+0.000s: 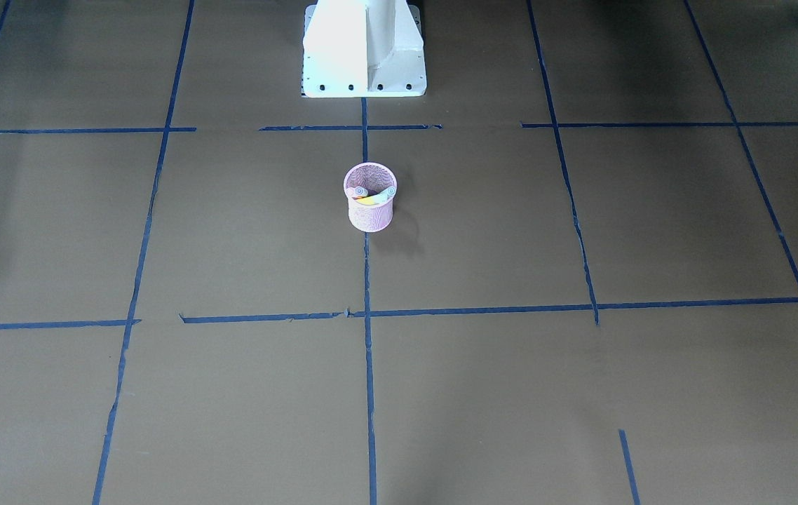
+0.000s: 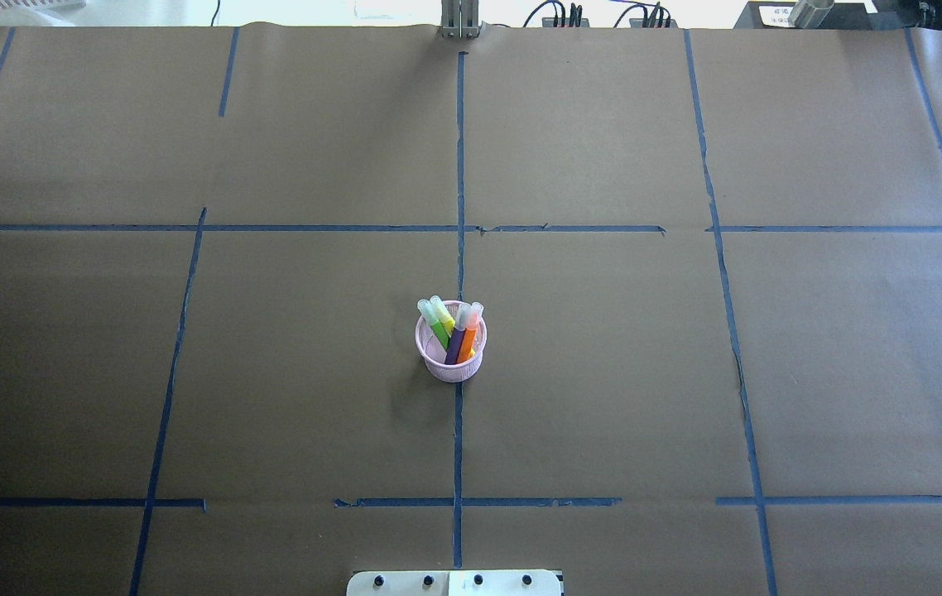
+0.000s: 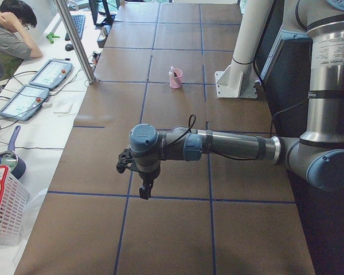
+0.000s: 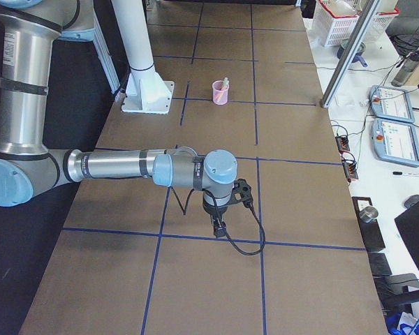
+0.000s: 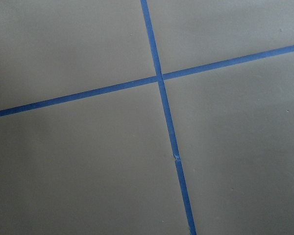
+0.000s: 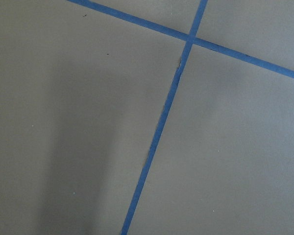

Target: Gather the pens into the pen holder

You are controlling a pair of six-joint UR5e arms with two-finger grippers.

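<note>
Overhead, I saw four slim pale-capped pens (image 2: 456, 341) leaning toward twelve o'clock inside the small pink wire-mesh pen holder (image 2: 450, 368). Only the side views showed the left gripper (image 3: 144, 190) and right gripper (image 4: 217, 225); I couldn't tell whether their fingers were parted.

we are seeing pink mesh pen holder (image 2: 448, 372) standing upright on the central tape line (image 2: 458, 430) | purple pen (image 2: 454, 346), orange pen (image 2: 469, 338), green pen (image 2: 439, 335), yellow pen (image 2: 448, 324) are leaning inside, pale caps upward
</note>
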